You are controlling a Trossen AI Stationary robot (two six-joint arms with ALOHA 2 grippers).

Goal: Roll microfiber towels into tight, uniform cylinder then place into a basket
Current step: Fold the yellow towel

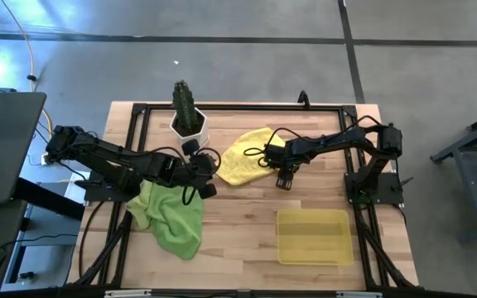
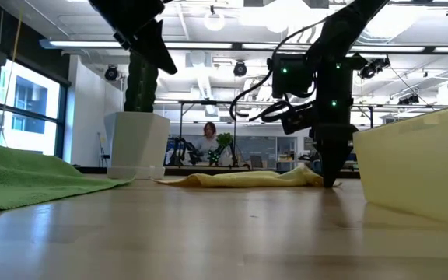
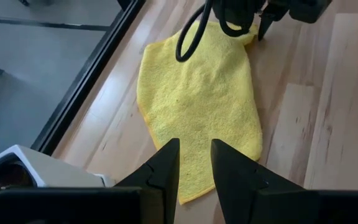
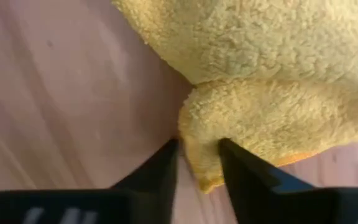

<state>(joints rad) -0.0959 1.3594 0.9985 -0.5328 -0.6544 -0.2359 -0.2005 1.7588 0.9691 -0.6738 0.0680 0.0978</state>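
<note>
My right end effector (image 4: 197, 163) is down on the tabletop (image 1: 238, 223) at the right-hand corner of the yellow towel (image 1: 245, 156), its fingers (image 4: 157, 168) closing on a folded corner of the cloth. The towel lies spread flat near the middle of the far side. My left end effector (image 3: 194, 163) hovers above the towel's left edge, fingers a little apart and grasping nothing. The green towels (image 1: 171, 213) lie crumpled in a heap on the near left, beneath my left arm. The basket (image 1: 313, 237) sits at the near right, well apart from the yellow towel. A white pot (image 1: 190, 126) with a cactus stands at the far edge.
</note>
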